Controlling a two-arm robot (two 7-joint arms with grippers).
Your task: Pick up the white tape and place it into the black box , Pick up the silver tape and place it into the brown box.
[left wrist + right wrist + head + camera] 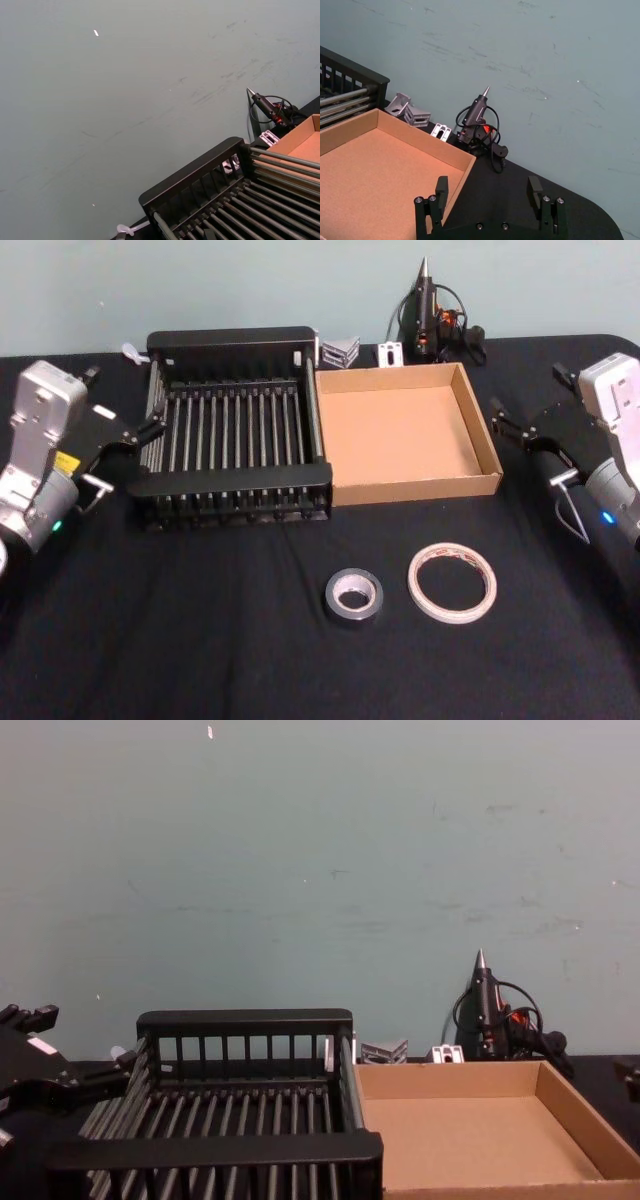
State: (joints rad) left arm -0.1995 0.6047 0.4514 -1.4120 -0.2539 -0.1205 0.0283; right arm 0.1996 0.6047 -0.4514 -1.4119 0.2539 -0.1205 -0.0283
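The silver tape (pixel 353 595) lies flat on the black table, near its front. Just right of it lies the white tape (pixel 452 582), a thin ring with red print on its core. Behind them the black box (pixel 235 478) and the brown box (pixel 415 486) stand side by side, both empty; they also show as the black box (pixel 245 1023) and brown box (pixel 455 1072) from the chest. My left gripper (pixel 120 402) hangs open at the crate's left side. To the right of the cardboard tray, my right gripper (pixel 530 395) is open too, its fingers (pixel 441 187) spread above the black table.
A black glue gun (pixel 428 310) with coiled cord stands at the back edge, beside small metal brackets (pixel 340 351) and a white clip (pixel 389 353). A teal wall closes the back. Bare black cloth stretches around both tapes.
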